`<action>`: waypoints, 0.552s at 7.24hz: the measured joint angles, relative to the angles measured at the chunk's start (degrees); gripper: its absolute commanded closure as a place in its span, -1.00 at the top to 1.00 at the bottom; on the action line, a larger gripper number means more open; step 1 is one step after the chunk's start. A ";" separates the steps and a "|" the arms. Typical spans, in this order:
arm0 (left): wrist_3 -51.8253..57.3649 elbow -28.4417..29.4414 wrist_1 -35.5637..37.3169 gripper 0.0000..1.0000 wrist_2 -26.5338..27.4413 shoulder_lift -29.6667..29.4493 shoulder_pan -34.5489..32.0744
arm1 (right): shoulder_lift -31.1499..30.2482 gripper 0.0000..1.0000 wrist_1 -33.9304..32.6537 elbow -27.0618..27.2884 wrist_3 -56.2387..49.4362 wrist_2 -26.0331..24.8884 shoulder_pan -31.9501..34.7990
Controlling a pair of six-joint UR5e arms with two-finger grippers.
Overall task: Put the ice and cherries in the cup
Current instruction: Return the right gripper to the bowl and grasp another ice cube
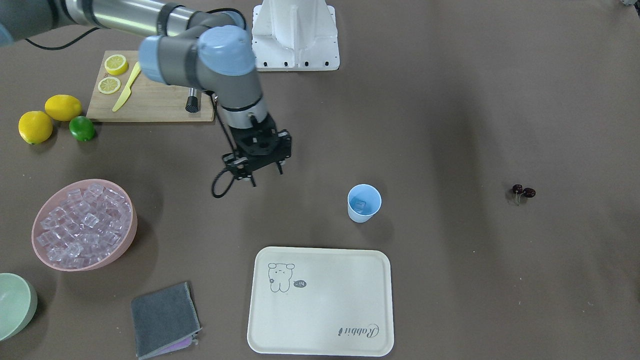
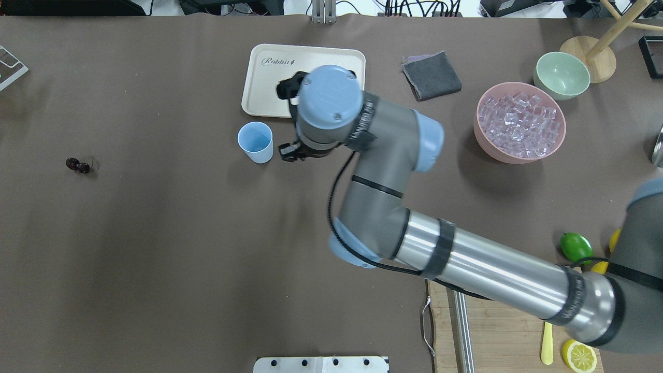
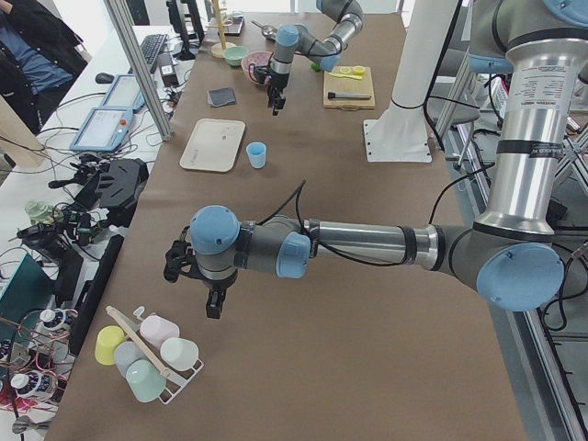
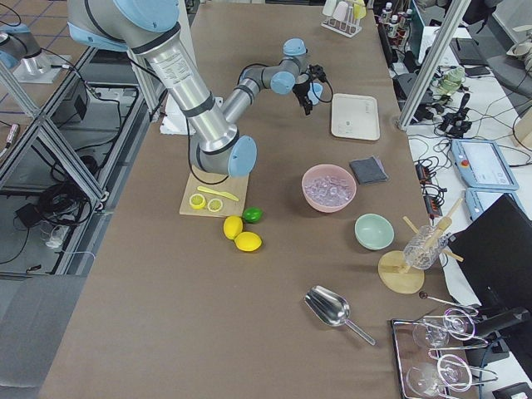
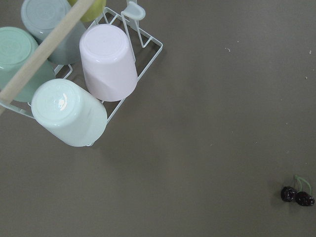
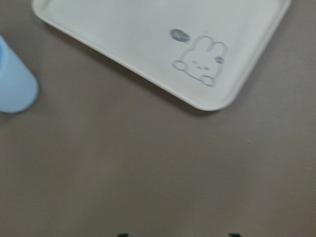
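The small light-blue plastic cup (image 1: 364, 202) stands upright on the brown desk (image 1: 450, 125), just behind the cream tray (image 1: 320, 300), with what looks like one clear cube at its bottom. The rest of the glassy ice cubes (image 1: 82, 222) fill the large pink bowl (image 1: 127, 240), well apart from the cup.

The right hand (image 1: 267, 177) hangs above bare desk between cup and bowl, its fingers spread and holding nothing. I judge the ice step to be in hand, with the next move either back to the bowl for another cube or over to the fruit.

The pair of dark red cherries on thin stems (image 1: 523, 191) lies untouched, far to the cup's other side. The left hand (image 3: 213, 305) hovers near a wire rack of upturned cups (image 5: 98, 74) — its fingers spread wide. Its wrist view catches the cherries in one corner, so it would need to centre over them, descend and pinch the stems lightly.
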 measured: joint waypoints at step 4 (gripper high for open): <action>-0.18 -0.22 -2.06 0.96 -0.04 1.81 -0.18 | -16.44 0.81 -0.26 2.51 -24.13 1.22 14.35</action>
